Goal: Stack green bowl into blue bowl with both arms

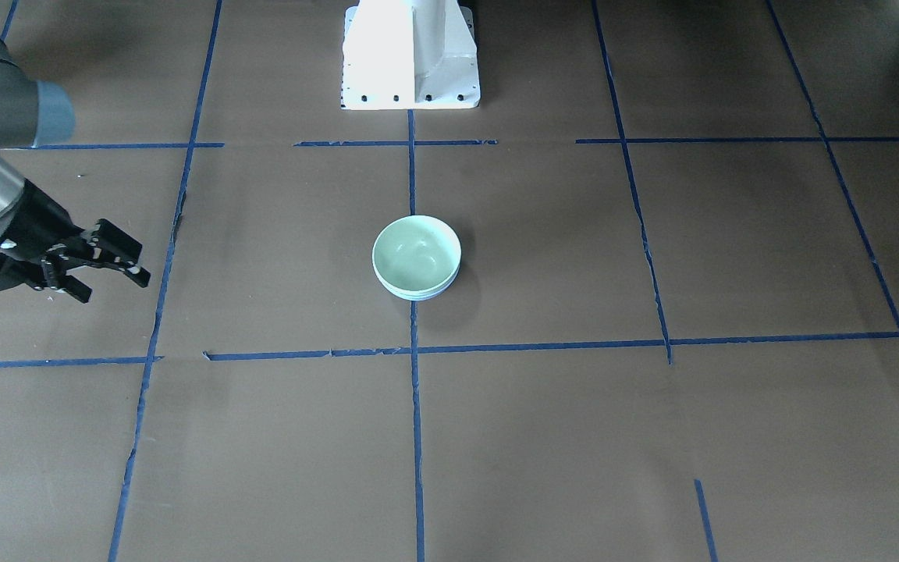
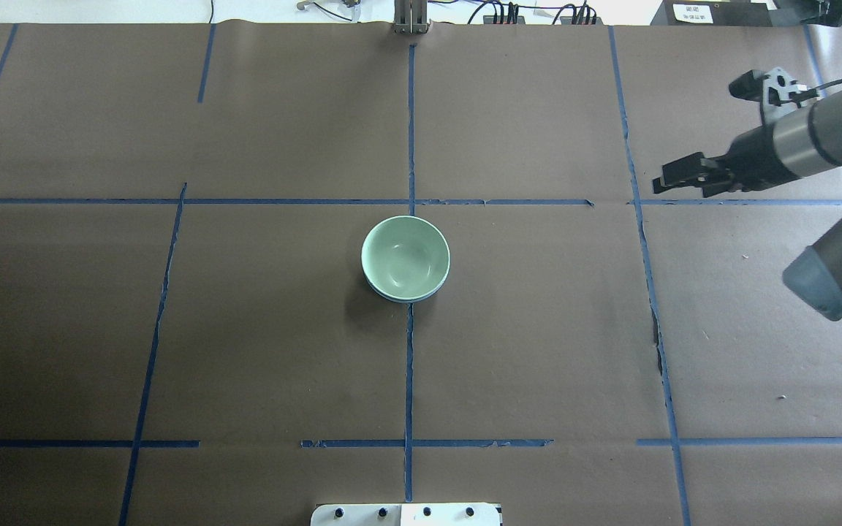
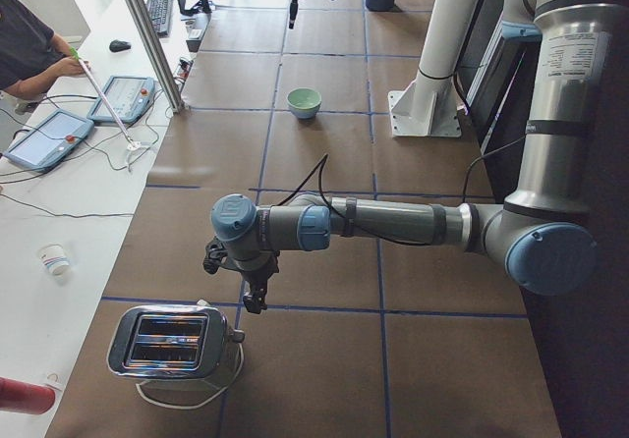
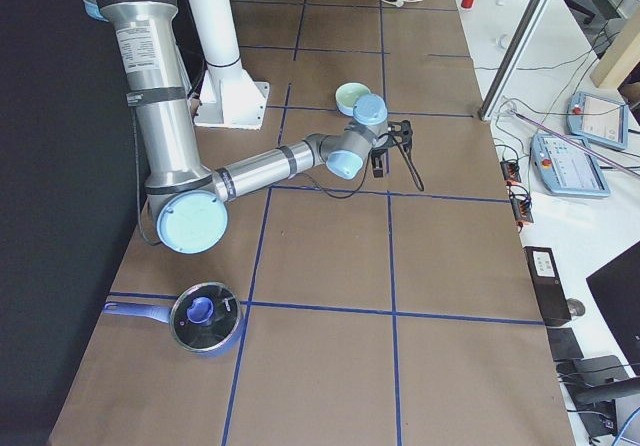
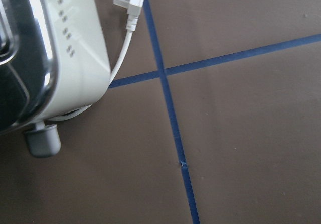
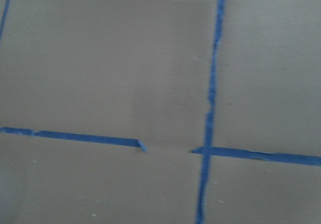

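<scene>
The green bowl (image 1: 417,254) sits nested inside the blue bowl (image 1: 421,296) at the table's middle; only a thin pale edge of the blue bowl shows under it. The stack also shows in the overhead view (image 2: 405,256). My right gripper (image 1: 115,286) is open and empty, low over the table and far to the robot's right of the bowls; the overhead view shows it too (image 2: 661,184). My left gripper (image 3: 254,296) shows only in the exterior left view, pointing down beside a toaster, far from the bowls. I cannot tell whether it is open or shut.
A chrome and white toaster (image 3: 172,345) with a loose white plug (image 5: 131,0) stands at the table's left end. A lidded pot (image 4: 205,316) stands at the right end. The white pedestal (image 1: 410,55) stands behind the bowls. Blue tape lines cross the brown table.
</scene>
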Robot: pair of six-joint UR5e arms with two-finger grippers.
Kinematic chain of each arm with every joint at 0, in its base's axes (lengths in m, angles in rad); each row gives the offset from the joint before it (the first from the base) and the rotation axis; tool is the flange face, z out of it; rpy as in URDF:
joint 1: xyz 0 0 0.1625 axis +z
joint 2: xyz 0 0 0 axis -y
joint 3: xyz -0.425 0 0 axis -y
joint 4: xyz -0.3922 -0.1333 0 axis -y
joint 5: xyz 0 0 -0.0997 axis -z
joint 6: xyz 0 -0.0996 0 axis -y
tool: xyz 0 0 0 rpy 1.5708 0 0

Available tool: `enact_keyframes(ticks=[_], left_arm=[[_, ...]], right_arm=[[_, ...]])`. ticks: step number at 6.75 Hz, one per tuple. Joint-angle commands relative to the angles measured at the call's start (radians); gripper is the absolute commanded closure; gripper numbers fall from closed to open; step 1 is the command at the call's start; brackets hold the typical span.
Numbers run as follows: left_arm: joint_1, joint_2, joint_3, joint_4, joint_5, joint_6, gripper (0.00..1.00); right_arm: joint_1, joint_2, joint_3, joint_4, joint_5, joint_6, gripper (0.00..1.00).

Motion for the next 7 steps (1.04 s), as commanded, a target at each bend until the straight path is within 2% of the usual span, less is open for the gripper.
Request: enact_keyframes(ticks=[1, 3, 4, 5, 6, 7], left_arm=[[-0.024, 0.001, 0.008, 0.001, 0.000, -0.105, 0.00], [-0.033, 0.001, 0.009, -0.003, 0.000, -0.121, 0.00], [-0.033, 0.001, 0.009, -0.003, 0.000, -0.121, 0.00], [-0.033, 0.002, 0.009, -0.004, 0.000, -0.121, 0.00], [-0.033, 0.002, 0.009, -0.006, -0.001, -0.121, 0.00], [-0.035, 0.002, 0.009, -0.007, 0.000, -0.120, 0.00]], right_arm=[[0.126, -0.130, -0.043, -0.043, 0.054, -0.331, 0.00], [0.270, -0.186, -0.130, -0.062, 0.115, -0.569, 0.00], [0.359, -0.213, -0.203, -0.062, 0.128, -0.726, 0.00], [0.439, -0.214, -0.280, -0.063, 0.152, -0.796, 0.00], [0.476, -0.209, -0.301, -0.066, 0.163, -0.794, 0.00], [0.513, -0.177, -0.292, -0.192, 0.172, -0.797, 0.00]])
